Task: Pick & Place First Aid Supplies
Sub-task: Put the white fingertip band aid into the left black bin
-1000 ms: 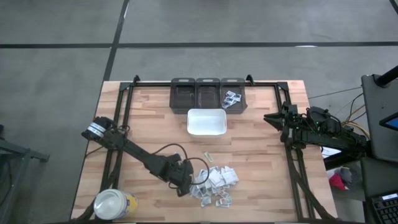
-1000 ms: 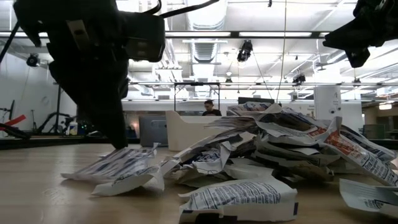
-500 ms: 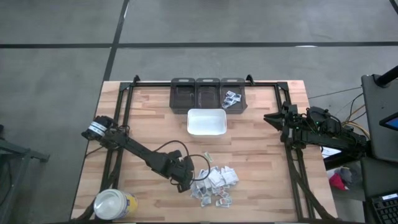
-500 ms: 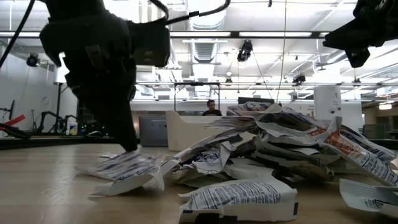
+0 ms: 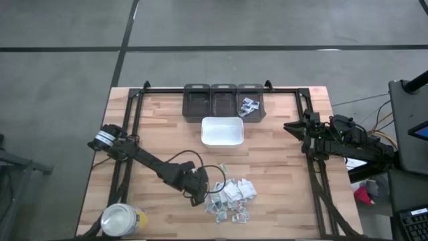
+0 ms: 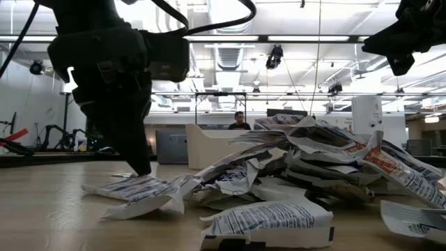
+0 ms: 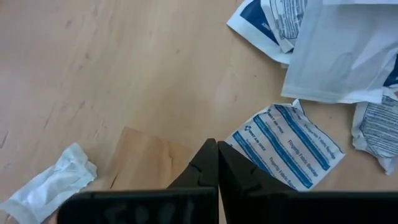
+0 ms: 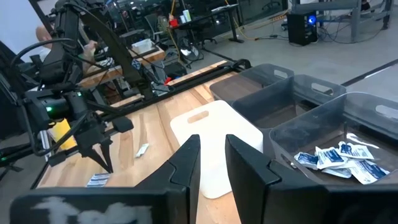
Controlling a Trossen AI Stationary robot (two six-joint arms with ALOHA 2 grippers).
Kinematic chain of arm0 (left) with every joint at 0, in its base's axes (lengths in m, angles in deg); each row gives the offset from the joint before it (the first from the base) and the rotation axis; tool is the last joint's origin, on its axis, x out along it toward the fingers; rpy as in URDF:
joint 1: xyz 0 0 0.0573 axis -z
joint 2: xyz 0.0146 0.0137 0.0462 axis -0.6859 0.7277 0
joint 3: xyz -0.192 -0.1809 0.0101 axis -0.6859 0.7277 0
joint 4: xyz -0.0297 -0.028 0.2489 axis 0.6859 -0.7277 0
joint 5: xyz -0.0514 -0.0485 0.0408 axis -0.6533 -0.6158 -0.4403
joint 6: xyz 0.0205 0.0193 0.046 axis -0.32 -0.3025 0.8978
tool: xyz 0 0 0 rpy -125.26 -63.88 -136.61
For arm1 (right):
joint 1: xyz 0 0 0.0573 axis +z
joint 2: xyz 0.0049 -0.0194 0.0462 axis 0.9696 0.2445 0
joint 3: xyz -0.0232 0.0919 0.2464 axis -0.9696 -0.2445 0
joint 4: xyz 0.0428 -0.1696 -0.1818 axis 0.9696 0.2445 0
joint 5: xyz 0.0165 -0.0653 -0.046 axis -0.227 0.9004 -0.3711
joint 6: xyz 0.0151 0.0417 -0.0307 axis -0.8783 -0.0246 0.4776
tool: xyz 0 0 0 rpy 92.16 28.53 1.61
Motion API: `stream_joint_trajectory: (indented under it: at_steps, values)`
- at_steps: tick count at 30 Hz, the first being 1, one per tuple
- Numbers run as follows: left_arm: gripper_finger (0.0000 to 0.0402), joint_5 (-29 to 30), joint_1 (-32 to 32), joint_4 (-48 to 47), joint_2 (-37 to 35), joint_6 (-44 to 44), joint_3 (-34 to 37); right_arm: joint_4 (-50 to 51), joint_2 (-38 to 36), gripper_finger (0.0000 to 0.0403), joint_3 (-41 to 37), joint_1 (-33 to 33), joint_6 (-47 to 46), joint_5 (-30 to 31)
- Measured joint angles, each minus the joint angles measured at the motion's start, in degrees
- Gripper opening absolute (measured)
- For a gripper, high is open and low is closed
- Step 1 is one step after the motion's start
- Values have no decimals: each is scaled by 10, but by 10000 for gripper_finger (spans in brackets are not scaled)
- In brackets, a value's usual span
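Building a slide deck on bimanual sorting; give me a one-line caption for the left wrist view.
Shut left gripper pressing its tips at the edge of a blue-striped packet on the wooden table.

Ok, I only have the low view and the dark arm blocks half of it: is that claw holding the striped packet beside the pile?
Observer: The left wrist view shows the left claw shut, its tips at the corner of the blue-striped packet. Nothing shows between them.
Operator: Have any packets been sorted?
Observer: From above, three dark bins stand at the table's far edge. Only the right bin holds packets.
Operator: And the other arm?
Observer: The right claw waits open at the table's right side, far from the pile.
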Motion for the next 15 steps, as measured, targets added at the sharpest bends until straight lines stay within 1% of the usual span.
stream_joint_trajectory:
  at_steps: [2,7,9,15]
  values:
    - [0,-3,-1,0,0,0,0,0,0,71,0,0,0,0]
    - [6,-33,-7,1,0,0,2,0,0,79,0,0,0,0]
    - [19,-36,-8,9,0,-4,6,0,0,82,0,0,0,0]
    - [77,-38,-12,14,0,-25,10,0,0,89,0,0,-2,0]
